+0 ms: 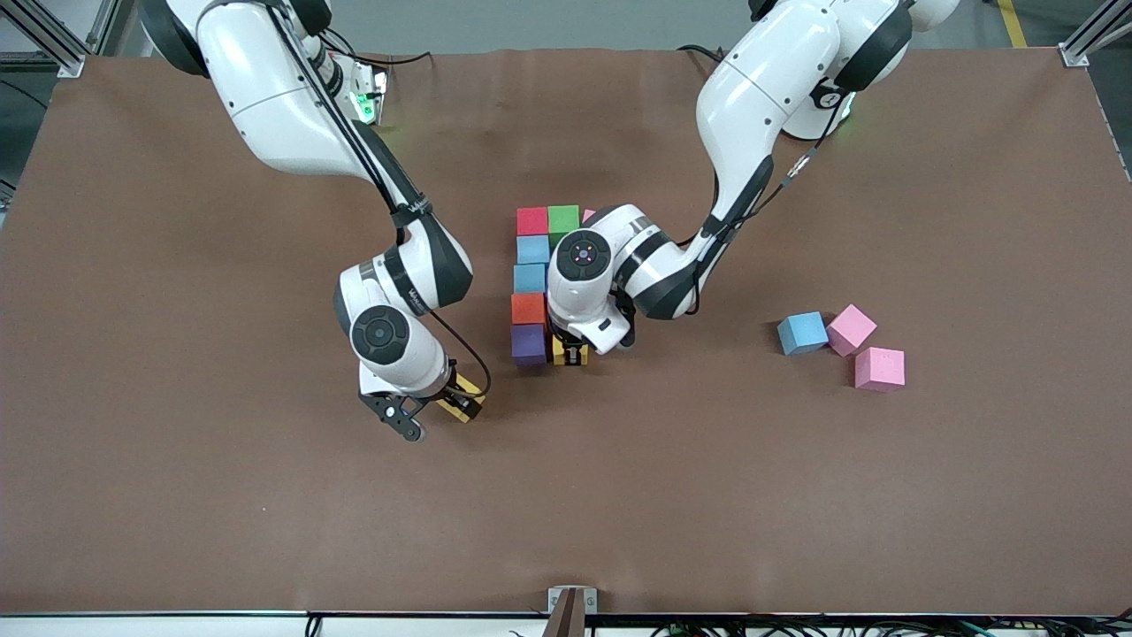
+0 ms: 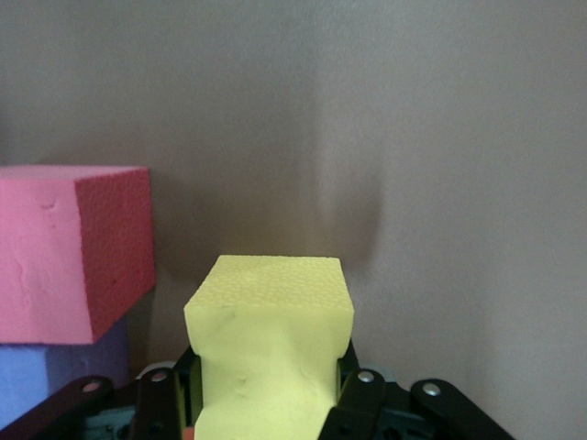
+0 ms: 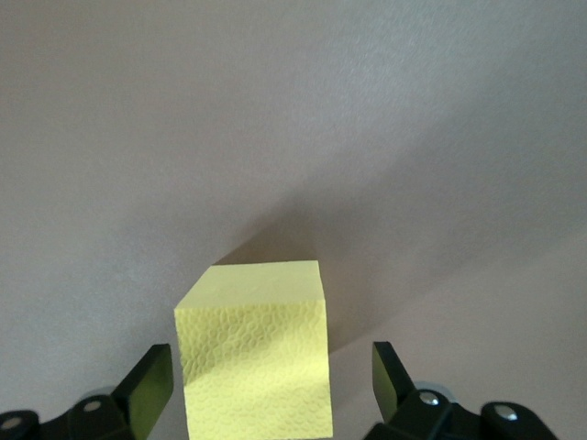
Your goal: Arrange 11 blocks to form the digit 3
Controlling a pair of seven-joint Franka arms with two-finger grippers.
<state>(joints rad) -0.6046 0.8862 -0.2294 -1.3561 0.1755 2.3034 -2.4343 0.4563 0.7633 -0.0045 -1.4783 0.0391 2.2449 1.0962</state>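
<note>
The front camera is looking down across the table (image 1: pixel 177 495) toward both arm bases. Each wrist camera is peering close past its own fingers, both sharing the tabletop.

You won't find any text, label, brand name, number or sign that can be read in these views. There is small dark lettering on the forearm of the right arm (image 1: pixel 409 285), but it is too small for you to make out. The blocks show plain coloured faces with nothing printed on them, and the brown table (image 1: pixel 177 495) carries no markings you could read.
</note>
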